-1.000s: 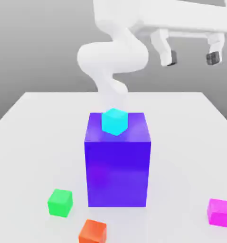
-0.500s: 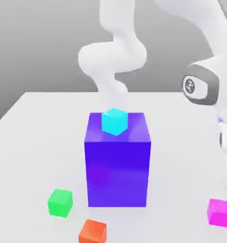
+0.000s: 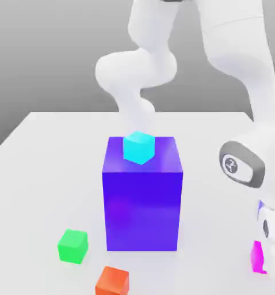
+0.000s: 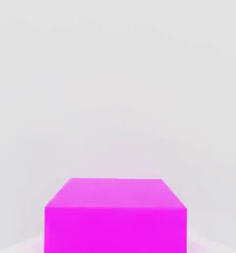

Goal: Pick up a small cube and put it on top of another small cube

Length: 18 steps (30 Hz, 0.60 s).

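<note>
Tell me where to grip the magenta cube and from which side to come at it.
Grip the magenta cube across two opposite vertical faces, coming straight down from above. It sits flat on the white table, apart from the blue block and the other cubes, so its flat parallel sides and level top suit a top-down pinch. The arm already stands over it.

The pink cube [image 3: 257,257] is mostly hidden behind the arm's white hand [image 3: 273,230], just a sliver peeking out. The orange cube [image 3: 112,282] is clipped by the exterior view's bottom edge. In the hand view the pink cube [image 4: 115,216] runs off the frame.
</note>
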Each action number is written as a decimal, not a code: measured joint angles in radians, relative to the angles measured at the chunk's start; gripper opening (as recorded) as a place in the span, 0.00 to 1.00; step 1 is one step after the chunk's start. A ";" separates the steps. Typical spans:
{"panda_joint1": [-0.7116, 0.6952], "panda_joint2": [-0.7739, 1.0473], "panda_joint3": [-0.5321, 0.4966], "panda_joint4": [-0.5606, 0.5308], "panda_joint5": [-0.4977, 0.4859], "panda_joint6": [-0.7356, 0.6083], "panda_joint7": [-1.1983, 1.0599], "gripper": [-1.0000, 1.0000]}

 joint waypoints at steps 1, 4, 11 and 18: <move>-0.004 -0.033 0.006 -0.007 0.007 -0.026 -0.005 0.00; -0.021 -0.094 0.006 -0.018 0.033 -0.076 -0.002 0.00; -0.108 -0.109 -0.009 -0.017 0.076 -0.091 -0.098 0.00; -0.198 -0.122 -0.026 -0.015 0.110 -0.098 -0.204 0.00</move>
